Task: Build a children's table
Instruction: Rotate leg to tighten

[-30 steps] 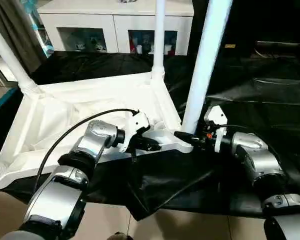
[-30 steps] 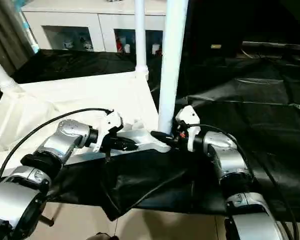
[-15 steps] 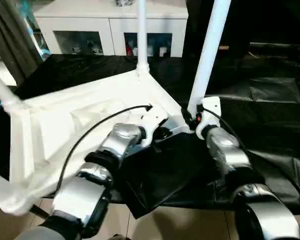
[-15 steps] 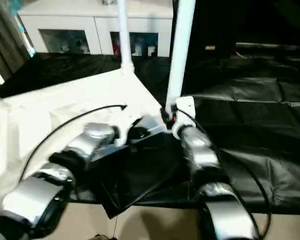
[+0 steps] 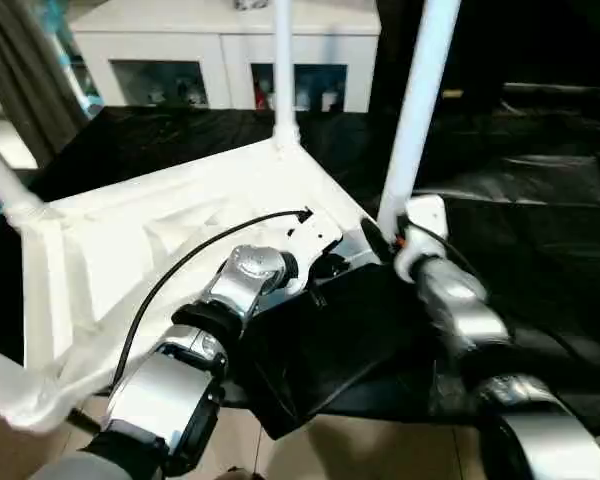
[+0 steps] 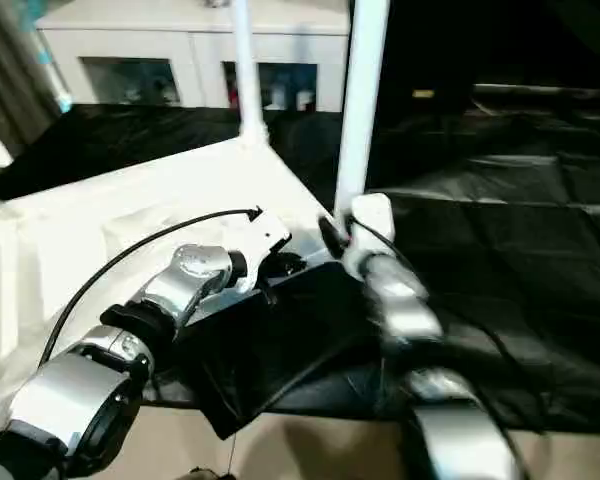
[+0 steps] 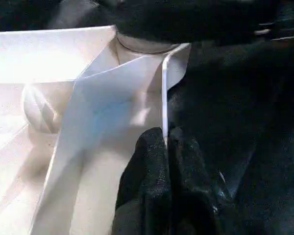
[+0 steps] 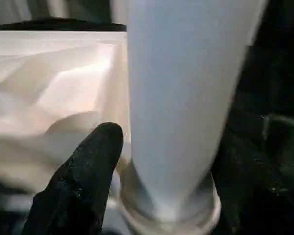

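Swung round since a second ago, the white table (image 5: 170,235) lies upturned, legs rising. Left gripper (image 7: 167,142) pinches its rim; right gripper (image 8: 171,161) straddles the near leg (image 5: 417,105), fingers apart.

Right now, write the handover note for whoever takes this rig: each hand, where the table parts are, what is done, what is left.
Left hand: shut, its black fingers pinched on the thin rim of the small white plastic children's table, next to the near right corner socket.
Right hand: fingers on either side of the base of the long white tapering tube leg at that corner; no firm grip can be told.
Table: upside down on the black plastic sheet, ribbed underside up.
Done: this leg stands in its socket; the far corner leg and the left leg are up too.
Left: check the seating; the fourth corner, with its leg, is at the lower left edge of the left eye view.
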